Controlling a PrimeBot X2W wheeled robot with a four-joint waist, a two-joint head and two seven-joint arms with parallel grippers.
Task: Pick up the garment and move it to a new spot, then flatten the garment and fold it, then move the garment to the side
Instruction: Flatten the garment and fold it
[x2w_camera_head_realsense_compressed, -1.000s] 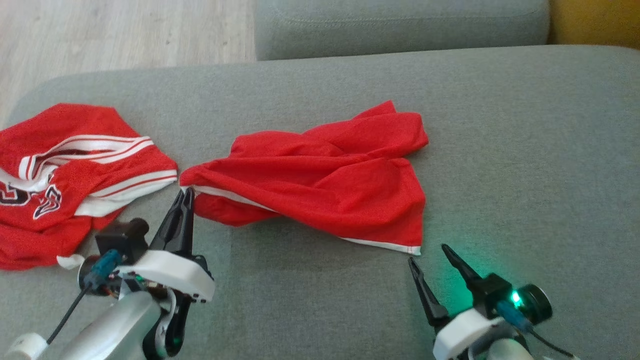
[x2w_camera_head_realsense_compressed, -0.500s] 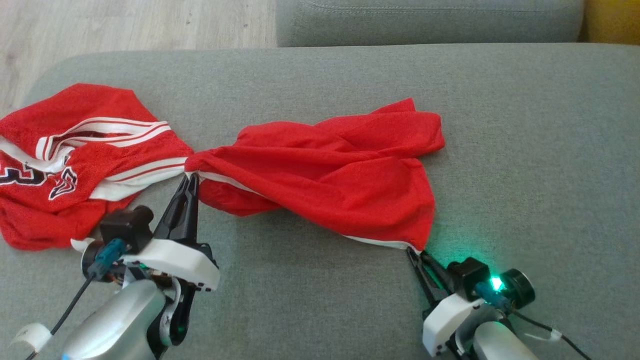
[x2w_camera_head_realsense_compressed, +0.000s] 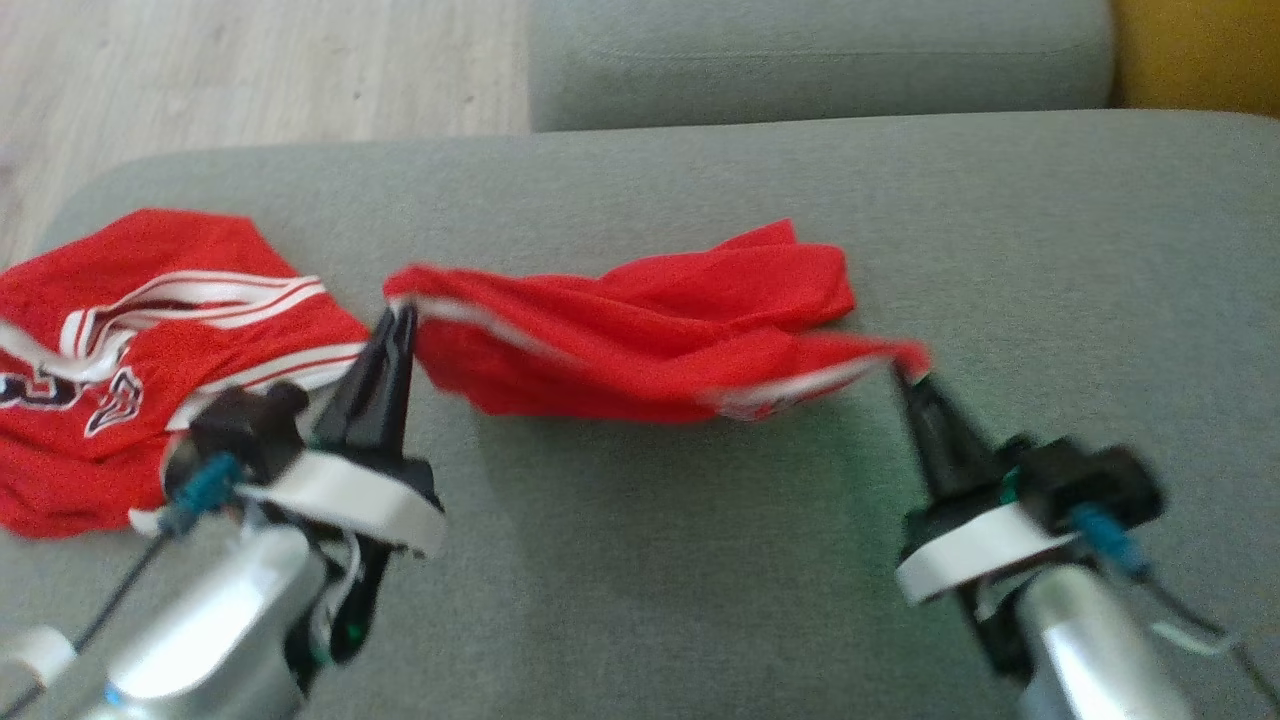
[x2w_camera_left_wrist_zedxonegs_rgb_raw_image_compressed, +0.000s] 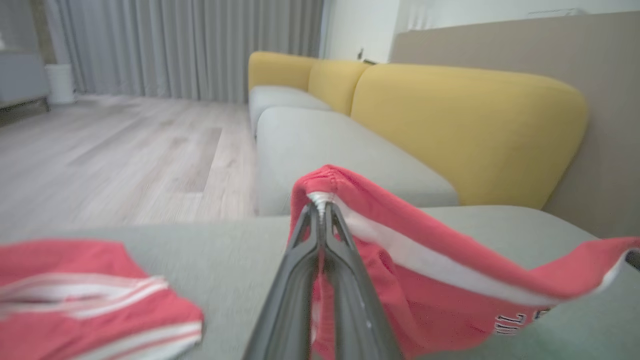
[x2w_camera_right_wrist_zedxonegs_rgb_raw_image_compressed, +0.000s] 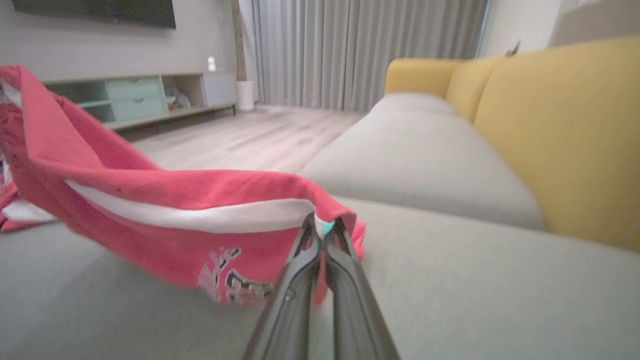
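Observation:
A red garment (x2w_camera_head_realsense_compressed: 650, 335) with a white hem band hangs stretched between both grippers above the grey sofa seat (x2w_camera_head_realsense_compressed: 700, 560); its far part still rests bunched on the cushion. My left gripper (x2w_camera_head_realsense_compressed: 400, 312) is shut on the garment's left corner (x2w_camera_left_wrist_zedxonegs_rgb_raw_image_compressed: 322, 192). At the right, my right gripper (x2w_camera_head_realsense_compressed: 900, 368) is shut on the other hem corner (x2w_camera_right_wrist_zedxonegs_rgb_raw_image_compressed: 325, 220). The right wrist view shows white lettering (x2w_camera_right_wrist_zedxonegs_rgb_raw_image_compressed: 232, 280) on the hanging cloth.
A second red jersey (x2w_camera_head_realsense_compressed: 130, 350) with white stripes lies crumpled at the seat's left end, close to my left arm. Another grey cushion (x2w_camera_head_realsense_compressed: 820, 55) and wood floor (x2w_camera_head_realsense_compressed: 250, 70) lie beyond. Yellow backrests (x2w_camera_right_wrist_zedxonegs_rgb_raw_image_compressed: 565, 130) stand to the right.
My right gripper closed on the hem corner and rose up-right with it. Both grippers lifted, pulling the front edge off the cushion and taut. The camera shifted slightly.

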